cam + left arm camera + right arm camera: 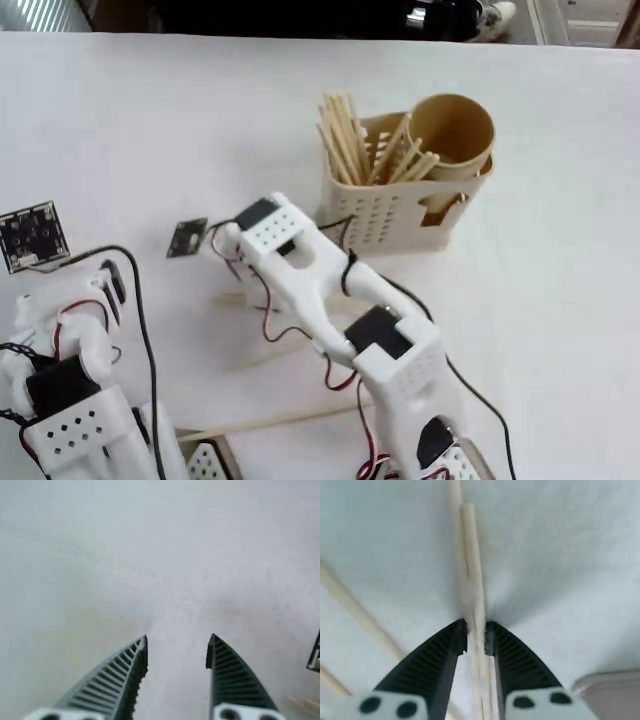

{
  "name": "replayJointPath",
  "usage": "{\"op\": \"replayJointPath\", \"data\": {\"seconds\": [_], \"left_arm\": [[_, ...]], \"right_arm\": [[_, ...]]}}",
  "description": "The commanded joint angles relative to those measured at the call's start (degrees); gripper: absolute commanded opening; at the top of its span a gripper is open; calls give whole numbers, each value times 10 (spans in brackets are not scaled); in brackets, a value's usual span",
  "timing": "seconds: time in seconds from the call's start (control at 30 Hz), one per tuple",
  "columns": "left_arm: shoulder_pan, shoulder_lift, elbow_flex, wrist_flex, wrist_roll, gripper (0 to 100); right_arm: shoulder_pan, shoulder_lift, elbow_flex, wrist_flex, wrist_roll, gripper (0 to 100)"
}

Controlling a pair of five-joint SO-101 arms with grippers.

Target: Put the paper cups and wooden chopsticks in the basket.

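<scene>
The right claw (pixel 476 638) is pinched almost shut on a wooden chopstick (pixel 471 555), which runs straight out ahead from between the jaws. That is the hold needed to carry it over to the basket (pixel 390 215). It may be two sticks lying together, as the close view is too soft to say. The left claw (pixel 177 645) hangs wide open and empty over the bare bench (pixel 150 540) at the near left, well apart from the work. It is probably kept there so the two arms do not cross.

The high view supplies the layout that the wrist views lack. The basket stands far and to the right of the right arm's tip, already holding a sheaf of chopsticks (pixel 345 140) and stacked paper cups (pixel 455 135). Loose chopsticks (pixel 275 420) lie on the bench near the arms. The right wrist view supplies the grip itself, which the arm's own body covers from above.
</scene>
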Motion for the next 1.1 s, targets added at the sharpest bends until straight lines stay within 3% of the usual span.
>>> {"op": "replayJointPath", "data": {"seconds": [0.0,0.5,0.83,1.07], "left_arm": [[-3,-10,-4,-12,7,203],[-3,-10,-4,-12,8,203],[-3,-10,-4,-13,8,203],[-3,-10,-3,-13,7,203]], "right_arm": [[-13,-63,-4,36,2,18],[22,-284,-23,102,-33,18],[42,-489,-151,98,-163,18],[104,-641,-158,-34,-250,18]]}}
